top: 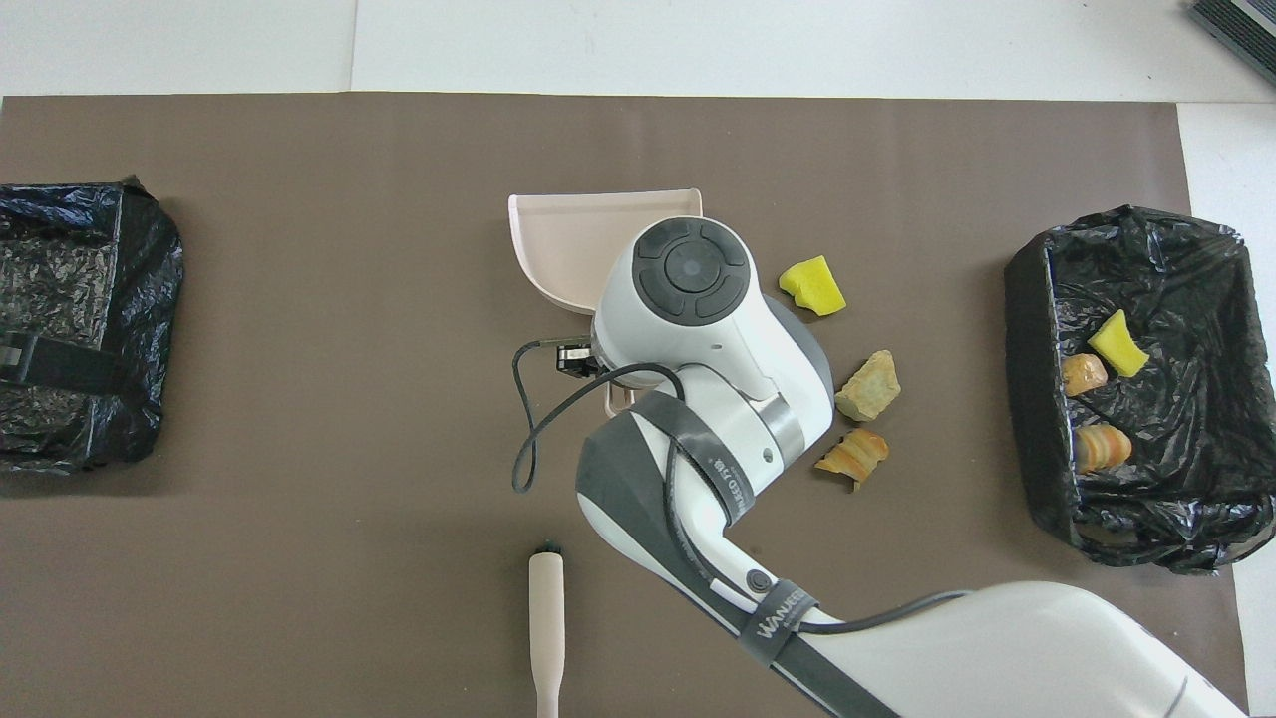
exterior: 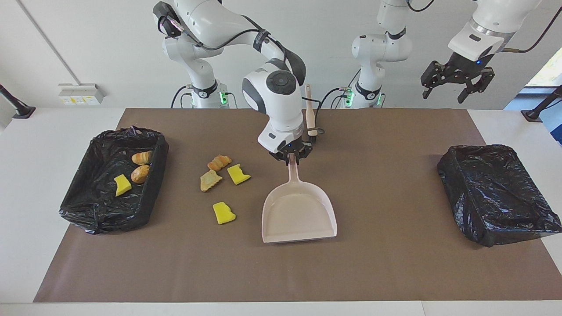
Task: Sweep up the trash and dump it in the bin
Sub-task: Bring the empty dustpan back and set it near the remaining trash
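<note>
**Yellow and golden scraps, part binned, part loose**

Yellow sponge chunks and golden-brown bready pieces: four scraps loose on the brown mat, beside the dustpan, toward the right arm's end. Three more down in the black-bagged bin at that same end: one yellow wedge, two ridged crusty lumps. Crinkled, glossy plastic lining. Second bagged bin at the left arm's end, contents not visible.

Beige dustpan, smooth, flared, held in the air above mid-mat, handle pointing toward the robots. Right gripper at that handle, jaws closed on it. Beige hand brush nearer the robots. Left gripper raised, waiting, jaws spread open.
</note>
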{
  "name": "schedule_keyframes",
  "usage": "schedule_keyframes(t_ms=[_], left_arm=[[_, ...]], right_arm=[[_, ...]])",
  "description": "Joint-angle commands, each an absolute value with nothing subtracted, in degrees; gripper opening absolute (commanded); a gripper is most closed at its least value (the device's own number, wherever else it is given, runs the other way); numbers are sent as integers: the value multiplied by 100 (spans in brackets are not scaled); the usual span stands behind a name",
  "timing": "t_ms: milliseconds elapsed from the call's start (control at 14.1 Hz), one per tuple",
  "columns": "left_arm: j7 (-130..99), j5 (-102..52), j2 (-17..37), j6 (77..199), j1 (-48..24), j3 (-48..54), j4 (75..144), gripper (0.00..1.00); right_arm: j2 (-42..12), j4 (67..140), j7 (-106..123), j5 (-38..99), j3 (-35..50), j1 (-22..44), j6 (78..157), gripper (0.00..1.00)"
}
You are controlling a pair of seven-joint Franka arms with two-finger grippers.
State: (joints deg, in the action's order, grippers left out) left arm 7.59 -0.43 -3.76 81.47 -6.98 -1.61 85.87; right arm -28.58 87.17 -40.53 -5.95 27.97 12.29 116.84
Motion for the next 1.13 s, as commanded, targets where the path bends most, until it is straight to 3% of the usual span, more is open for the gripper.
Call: schedule_keyframes(t_ms=[0, 779, 921, 992, 1062], left_arm=[[948, 18, -369, 8279, -572, -114, 8569, 100], [1134, 35, 69, 9210, -765, -35, 8728, 100], [1108, 53, 254, 9377, -878, -26, 8701, 100], [1029, 35, 351, 9387, -966, -35, 8675, 100], [889, 35, 412, 9422, -967, -26, 8623, 100]], right_arm=[[-3260, 8534, -4709, -886, 2918, 1406, 11935, 0], [-3296, 8753, -4862, -1011, 3129, 1371, 12296, 0], [-3296, 8894, -4694, -1011, 3138, 1327, 12357, 6], [-3287, 8921, -4632, -1011, 3138, 1318, 12357, 15], [-3287, 8921, -4562, -1011, 3138, 1318, 12357, 41]])
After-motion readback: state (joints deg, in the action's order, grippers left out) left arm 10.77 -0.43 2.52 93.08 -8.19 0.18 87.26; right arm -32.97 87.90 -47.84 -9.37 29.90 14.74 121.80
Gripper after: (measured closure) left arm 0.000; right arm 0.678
